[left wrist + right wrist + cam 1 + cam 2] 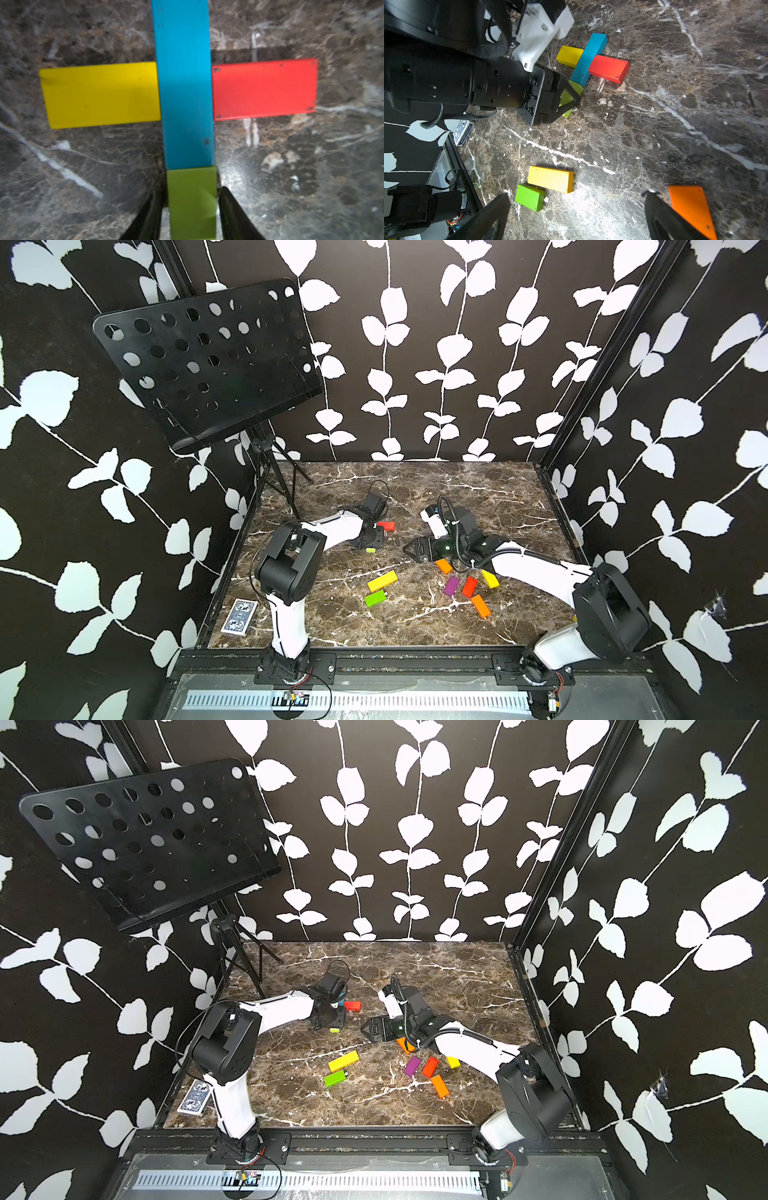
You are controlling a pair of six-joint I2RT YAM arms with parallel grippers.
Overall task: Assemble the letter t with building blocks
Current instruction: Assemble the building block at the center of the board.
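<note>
Left wrist: left gripper (191,190) straddles green block (192,207) abutting blue stem (185,83), clamp unclear; dragging on retreat may skew the stem; right gripper (577,195) gapes wide, empty.

Ends of blue block (182,83) and green block (192,203) — off-frame

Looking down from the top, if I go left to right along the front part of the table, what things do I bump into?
Deck of cards → green block → purple block → red block → small yellow block.
</note>
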